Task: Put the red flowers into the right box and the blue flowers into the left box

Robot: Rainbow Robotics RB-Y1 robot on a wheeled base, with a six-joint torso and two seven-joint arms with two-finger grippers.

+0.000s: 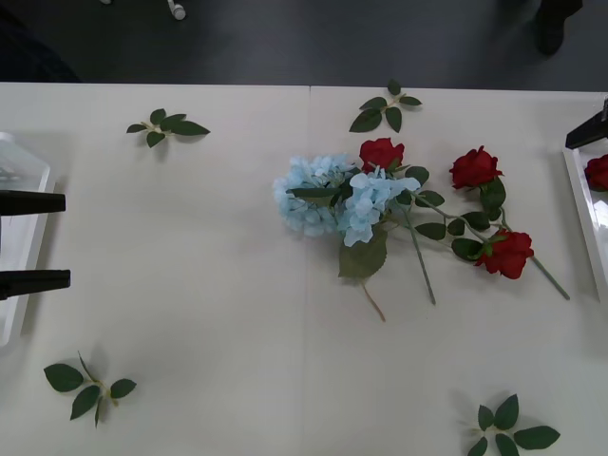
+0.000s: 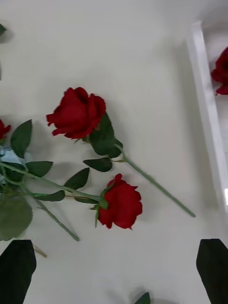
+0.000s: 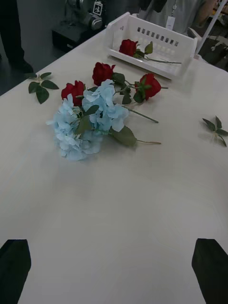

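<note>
My left gripper [image 1: 28, 242] waits open and empty over the left box [image 1: 21, 180] at the tabletop's left edge. Mid-table lie the blue flowers [image 1: 328, 195], then three red flowers [image 1: 475, 168] (loose). My right gripper [image 2: 116, 268], spread empty, hovers near the right box [image 1: 581, 204], which holds one rose [image 1: 598, 172].

A white worktop [image 1: 190, 304] is carrying four loose green leaf sprigs. One sprig [image 1: 168, 126] is lying near the far left part, another [image 1: 386, 109] is sitting near the far edge at the middle, a third [image 1: 87, 385] is resting at the near left, and a fourth [image 1: 508, 429] is lying at the near right. Beyond the far edge, a dark grey floor [image 1: 313, 43] is showing, with a dark shoe [image 1: 556, 24] standing on it
</note>
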